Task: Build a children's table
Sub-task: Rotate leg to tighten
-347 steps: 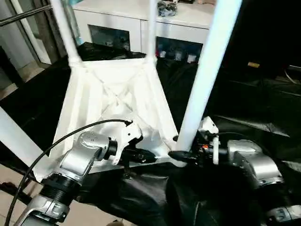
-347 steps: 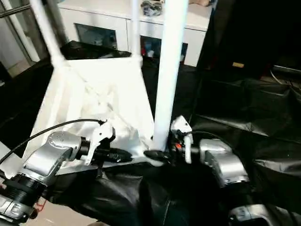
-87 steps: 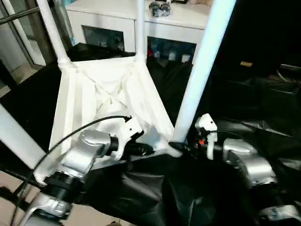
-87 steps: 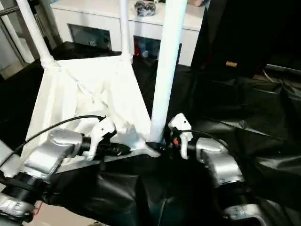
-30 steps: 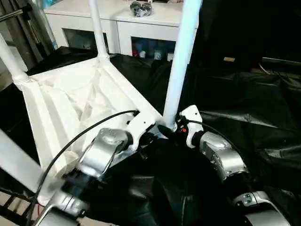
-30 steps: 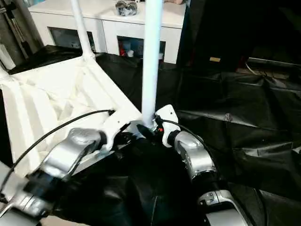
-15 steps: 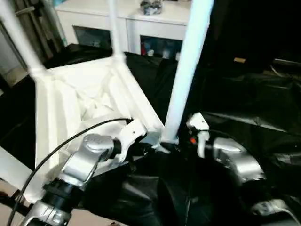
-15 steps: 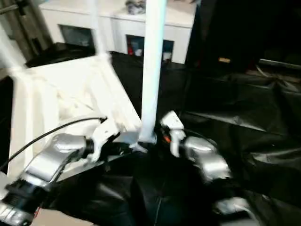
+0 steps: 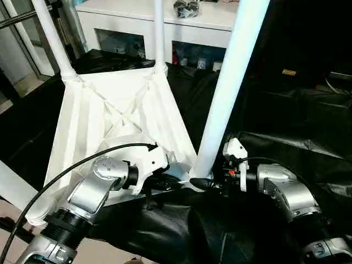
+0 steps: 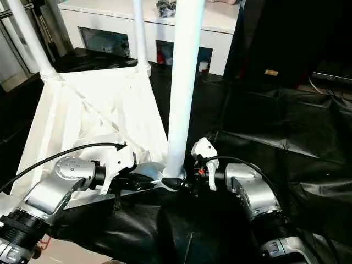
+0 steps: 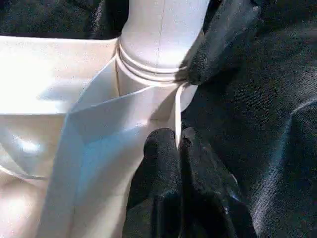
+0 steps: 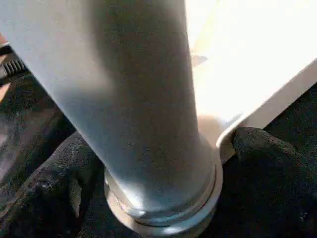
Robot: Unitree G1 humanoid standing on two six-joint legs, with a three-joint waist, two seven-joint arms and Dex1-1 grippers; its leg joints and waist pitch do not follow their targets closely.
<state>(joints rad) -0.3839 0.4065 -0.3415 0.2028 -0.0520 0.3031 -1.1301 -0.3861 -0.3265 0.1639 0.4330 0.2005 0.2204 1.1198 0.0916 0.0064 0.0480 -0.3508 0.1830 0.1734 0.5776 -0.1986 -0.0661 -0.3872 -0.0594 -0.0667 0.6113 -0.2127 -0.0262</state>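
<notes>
The children's table (image 9: 118,118) lies upside down on the black-draped counter (image 9: 308,126), left of centre in the head views, with 4 legs standing up from its corner sockets. The near right leg (image 9: 228,82) rises through the middle of the frame, and both arms work at its base. The left gripper (image 11: 177,141) is pinched shut on the thin rim of the top just beside that socket, so it steadies the top. The right gripper (image 12: 163,173) stands wide, 1 finger on each side of the leg's collar, and I cannot tell whether it presses the leg. The step in hand looks like seating this leg; it would go best with the rim held flat and any push kept straight down the leg's line. The top's near edge sits close to the counter's front edge at the lower left. Open cloth lies to the right; the white cabinet (image 9: 137,27) stands along the upper frame.
</notes>
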